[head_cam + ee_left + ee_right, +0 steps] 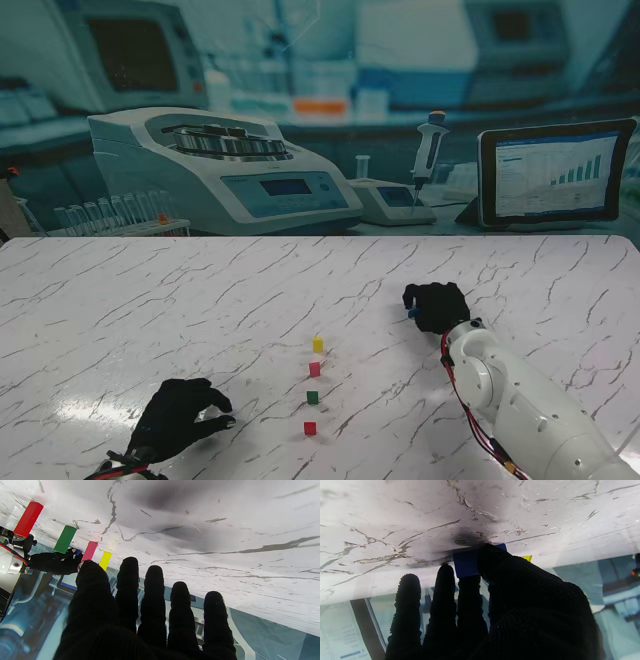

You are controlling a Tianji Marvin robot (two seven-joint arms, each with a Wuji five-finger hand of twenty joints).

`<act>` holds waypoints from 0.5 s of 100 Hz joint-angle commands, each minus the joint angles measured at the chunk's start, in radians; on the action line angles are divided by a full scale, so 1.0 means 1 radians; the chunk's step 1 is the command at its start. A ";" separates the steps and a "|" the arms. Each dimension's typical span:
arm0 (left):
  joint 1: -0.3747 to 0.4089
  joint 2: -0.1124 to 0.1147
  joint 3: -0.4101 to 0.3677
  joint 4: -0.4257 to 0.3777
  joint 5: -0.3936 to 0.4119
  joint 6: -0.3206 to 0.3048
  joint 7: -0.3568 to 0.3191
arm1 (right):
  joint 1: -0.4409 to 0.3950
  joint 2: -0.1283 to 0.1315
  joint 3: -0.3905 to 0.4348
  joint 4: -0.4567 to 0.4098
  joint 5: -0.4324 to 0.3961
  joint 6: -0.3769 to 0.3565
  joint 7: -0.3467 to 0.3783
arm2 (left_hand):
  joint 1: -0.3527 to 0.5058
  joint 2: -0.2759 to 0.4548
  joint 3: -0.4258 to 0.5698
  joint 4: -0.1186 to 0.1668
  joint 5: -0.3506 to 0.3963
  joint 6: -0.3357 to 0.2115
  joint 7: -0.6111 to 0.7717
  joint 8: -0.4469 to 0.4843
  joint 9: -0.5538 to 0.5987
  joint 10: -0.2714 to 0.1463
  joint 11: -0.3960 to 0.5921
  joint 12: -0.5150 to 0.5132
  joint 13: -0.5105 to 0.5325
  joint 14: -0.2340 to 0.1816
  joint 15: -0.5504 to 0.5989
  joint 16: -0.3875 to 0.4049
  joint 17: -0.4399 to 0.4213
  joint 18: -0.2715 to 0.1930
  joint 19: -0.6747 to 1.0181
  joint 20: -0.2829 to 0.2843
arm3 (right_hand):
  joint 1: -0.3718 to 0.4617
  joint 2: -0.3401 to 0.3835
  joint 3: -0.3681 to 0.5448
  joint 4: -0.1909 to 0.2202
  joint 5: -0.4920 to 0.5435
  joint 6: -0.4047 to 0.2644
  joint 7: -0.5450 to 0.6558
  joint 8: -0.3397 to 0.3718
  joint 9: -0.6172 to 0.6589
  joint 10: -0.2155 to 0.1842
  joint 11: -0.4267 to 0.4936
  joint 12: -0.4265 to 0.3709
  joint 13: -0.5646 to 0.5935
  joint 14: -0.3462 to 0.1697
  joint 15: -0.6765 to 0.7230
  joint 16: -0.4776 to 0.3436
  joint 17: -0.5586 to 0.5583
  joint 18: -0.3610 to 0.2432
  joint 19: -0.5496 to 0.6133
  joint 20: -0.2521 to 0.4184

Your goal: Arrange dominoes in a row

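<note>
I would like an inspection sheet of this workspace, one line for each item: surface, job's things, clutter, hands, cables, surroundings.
Surface: white marble-pattern table, with glare near the left hand.
Job's things: red domino, green domino, pink domino and yellow domino stand in a row, apart from each other; blue domino is at the right hand.
Clutter: nothing seen.
Hands: left hand holds nothing, fingers apart, near the red domino; right hand is part open around the blue domino, farther from me than the row.
Cables: red and black wires along the right forearm.
Surroundings: laboratory backdrop with a centrifuge, a pipette and a tablet.
</note>
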 commanded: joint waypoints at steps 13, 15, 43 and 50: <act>0.005 -0.006 0.002 0.003 -0.006 -0.024 -0.007 | -0.020 0.001 -0.009 0.012 -0.007 0.004 0.022 | 0.013 -0.021 -0.023 -0.023 0.010 -0.033 0.012 -0.010 0.016 -0.028 0.017 0.017 0.033 -0.028 0.016 0.016 0.001 0.002 0.035 0.020 | -0.013 -0.004 -0.014 -0.033 0.058 0.000 0.004 -0.029 0.074 0.035 -0.103 -0.077 0.022 0.012 -0.010 -0.005 -0.018 -0.008 -0.008 -0.012; 0.005 -0.006 0.002 0.003 -0.006 -0.024 -0.007 | -0.021 0.001 -0.009 0.011 -0.007 0.004 0.022 | 0.013 -0.023 -0.023 -0.023 0.010 -0.035 0.013 -0.010 0.017 -0.029 0.017 0.018 0.033 -0.028 0.016 0.016 0.002 0.002 0.035 0.020 | -0.017 0.000 -0.018 -0.034 0.060 0.002 0.003 -0.033 0.074 0.034 -0.105 -0.078 0.021 0.012 -0.011 -0.005 -0.018 -0.008 -0.008 -0.012; 0.004 -0.007 0.002 0.008 -0.006 -0.026 0.002 | -0.020 -0.001 -0.013 0.014 -0.005 0.012 0.019 | 0.016 -0.025 -0.024 -0.025 0.013 -0.038 0.022 -0.010 0.021 -0.031 0.022 0.019 0.039 -0.028 0.021 0.017 0.006 0.001 0.038 0.021 | -0.020 0.048 -0.070 -0.023 0.117 -0.035 0.034 -0.039 0.101 0.022 -0.109 -0.087 0.034 0.003 -0.003 -0.001 -0.014 -0.014 -0.009 -0.009; 0.004 -0.007 0.003 0.010 -0.006 -0.027 0.005 | -0.020 -0.002 -0.014 0.015 -0.003 0.014 0.015 | 0.019 -0.029 -0.023 -0.025 0.014 -0.040 0.024 -0.011 0.023 -0.030 0.023 0.019 0.041 -0.030 0.022 0.018 0.007 0.001 0.040 0.022 | -0.020 0.050 -0.079 -0.019 0.126 -0.040 0.037 -0.045 0.102 0.023 -0.110 -0.090 0.035 0.003 0.000 0.000 -0.014 -0.013 -0.009 -0.008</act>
